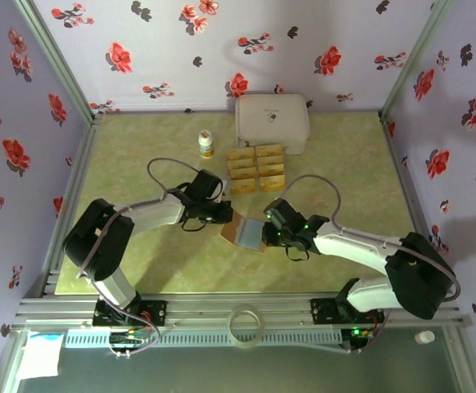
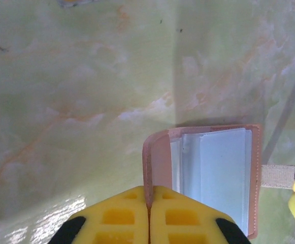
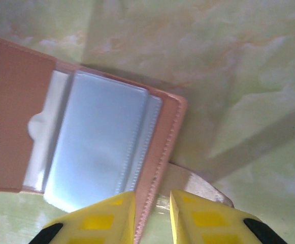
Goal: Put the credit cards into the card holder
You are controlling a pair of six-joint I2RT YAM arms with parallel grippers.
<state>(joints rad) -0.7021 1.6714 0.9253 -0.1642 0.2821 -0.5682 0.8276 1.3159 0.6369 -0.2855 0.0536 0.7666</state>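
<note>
Lying open near the middle of the green marbled table (image 1: 139, 155), the card holder (image 1: 244, 233) is showing its greyish clear pockets upward, with its pinkish-tan covers spreading to left and right. In the left wrist view the card holder (image 2: 216, 178) is curling up at its left cover, and the left gripper (image 2: 148, 195) is clenching that raised edge, its yellow fingers pressed together on the thin flap. In the right wrist view the right gripper (image 3: 152, 195) is straddling the right edge of the card holder (image 3: 96, 137); its jaws are standing apart, with a sliver of space showing beside the cover, so it is not pinching. From above, the left gripper (image 1: 221, 217) and right gripper (image 1: 269, 229) are flanking the wallet. The credit cards (image 1: 256, 168) are sitting in two gold rows just beyond, untouched. Farther back a white box (image 1: 272, 121) is resting, with a small bottle (image 1: 206, 144) standing to its left.
</note>
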